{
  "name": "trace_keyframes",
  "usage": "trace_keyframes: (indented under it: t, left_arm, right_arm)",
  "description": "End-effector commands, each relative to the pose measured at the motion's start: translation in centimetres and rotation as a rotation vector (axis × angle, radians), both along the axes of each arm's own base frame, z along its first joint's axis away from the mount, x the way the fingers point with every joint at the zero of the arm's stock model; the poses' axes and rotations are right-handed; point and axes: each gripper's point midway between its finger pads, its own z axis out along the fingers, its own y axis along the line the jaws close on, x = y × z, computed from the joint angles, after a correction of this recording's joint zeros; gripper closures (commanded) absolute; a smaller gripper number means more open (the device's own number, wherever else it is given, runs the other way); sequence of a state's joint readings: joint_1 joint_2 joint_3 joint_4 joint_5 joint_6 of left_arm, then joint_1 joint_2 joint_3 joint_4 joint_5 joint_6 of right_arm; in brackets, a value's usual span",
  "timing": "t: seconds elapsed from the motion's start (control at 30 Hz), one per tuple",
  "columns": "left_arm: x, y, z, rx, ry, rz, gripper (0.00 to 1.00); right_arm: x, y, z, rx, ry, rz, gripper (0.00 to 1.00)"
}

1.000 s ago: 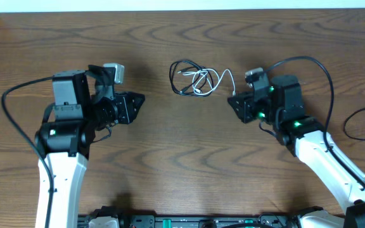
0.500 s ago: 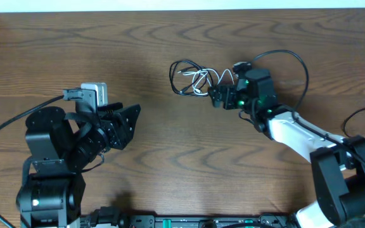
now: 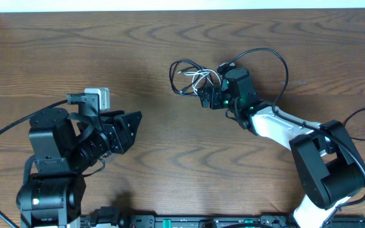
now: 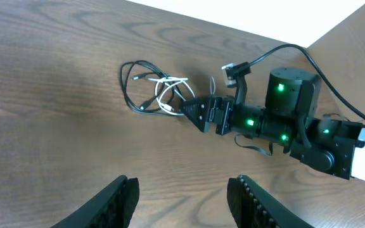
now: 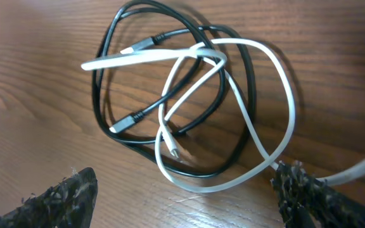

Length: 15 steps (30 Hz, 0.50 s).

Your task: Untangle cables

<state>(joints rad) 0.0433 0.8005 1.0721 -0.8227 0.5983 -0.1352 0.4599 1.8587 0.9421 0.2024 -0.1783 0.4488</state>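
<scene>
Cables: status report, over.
Right hand open at cables, nothing gripped. Left hand open, far off. Cables tangled. Nothing in the way.

No legible text, label or number — anywhere.

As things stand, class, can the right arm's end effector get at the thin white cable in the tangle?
Probably yes: the open right end effector sits at the tangle's edge, the thin white cable just ahead of it, nothing between.
</scene>
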Motion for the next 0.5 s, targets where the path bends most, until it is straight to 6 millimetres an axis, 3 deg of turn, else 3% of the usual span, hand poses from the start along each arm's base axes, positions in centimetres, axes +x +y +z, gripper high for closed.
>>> trace_keyframes:
  t: [0.0,0.33,0.47]
  left_arm:
    - [-0.1,0.1,0.1,-0.002,0.005,0.011,0.49]
    - [-0.1,0.1,0.1,0.006,0.000,0.005,0.49]
    - [-0.1,0.1,0.1,0.006,0.000,0.005,0.49]
  right_arm:
    - [0.7,-0.1,0.3,-0.012,-0.018,-0.031,0.15]
    - [-1.1,-0.3,-1.2,-0.004,0.109,-0.078,0.18]
    - [-0.9,-0.8,-1.3,-0.014,0.111,-0.117,0.17]
